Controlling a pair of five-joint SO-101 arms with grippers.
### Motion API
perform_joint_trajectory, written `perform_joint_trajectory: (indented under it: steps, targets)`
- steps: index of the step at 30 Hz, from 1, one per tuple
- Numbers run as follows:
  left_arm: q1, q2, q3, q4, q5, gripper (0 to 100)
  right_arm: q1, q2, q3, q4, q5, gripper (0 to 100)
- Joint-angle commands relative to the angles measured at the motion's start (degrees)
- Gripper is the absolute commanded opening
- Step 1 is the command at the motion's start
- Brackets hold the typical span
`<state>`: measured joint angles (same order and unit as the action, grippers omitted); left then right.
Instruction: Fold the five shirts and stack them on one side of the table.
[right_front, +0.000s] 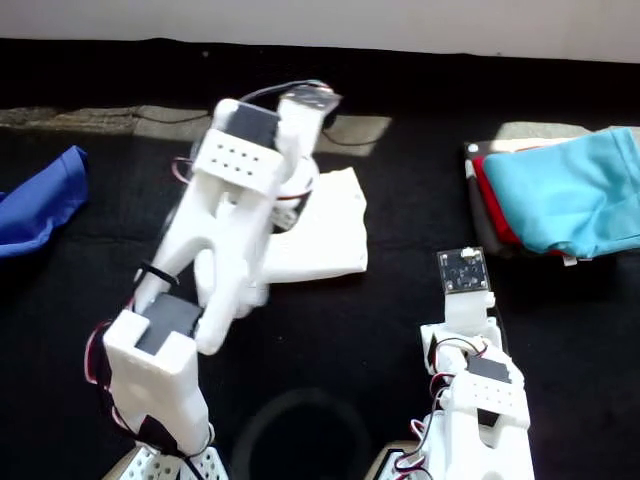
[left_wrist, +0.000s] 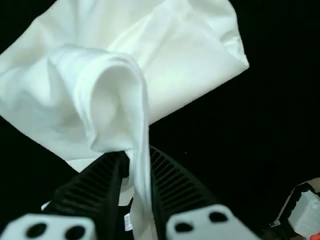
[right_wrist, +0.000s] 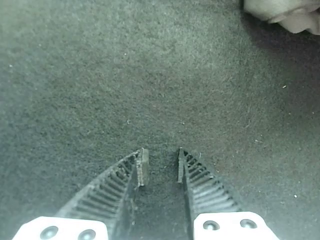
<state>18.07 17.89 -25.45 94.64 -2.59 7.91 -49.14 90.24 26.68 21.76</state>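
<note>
Seemingly three shirts (right_front: 565, 195) stacked, two apart.

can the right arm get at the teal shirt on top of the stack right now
Probably yes: the teal shirt lies close ahead of the right arm, with bare table between, and its jaws stand open and empty.

White shirt (left_wrist: 175, 55), half folded, raised fold pinched in left gripper (left_wrist: 136, 172), teal shirt (right_front: 570, 195) atop red shirt (right_front: 492, 205) near right gripper (right_wrist: 161, 167), blue shirt (right_front: 40, 200) crumpled well apart.
</note>
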Motion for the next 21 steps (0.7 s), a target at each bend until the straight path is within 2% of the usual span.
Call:
perform_joint_trajectory:
  steps: [1,6,15,18,21]
  targets:
    - [3.91,-3.12,-2.24,-6.42,0.53,1,0.57,-0.13,0.84,-0.92,0.09,11.2]
    - [6.73,-0.13,-2.59,-15.03,0.44,1,0.48,-0.13,0.84,-0.92,0.09,11.2]
    - [6.81,10.15,-2.59,-27.52,0.53,1,0.40,-0.13,0.84,-0.92,0.00,11.2]
    - [6.81,11.56,-2.59,-31.91,0.62,8,0.40,-0.13,0.84,-0.92,0.00,11.2]
    - [6.81,12.18,-2.59,-32.97,0.62,17,0.40,-0.13,0.84,-0.92,0.00,11.2]
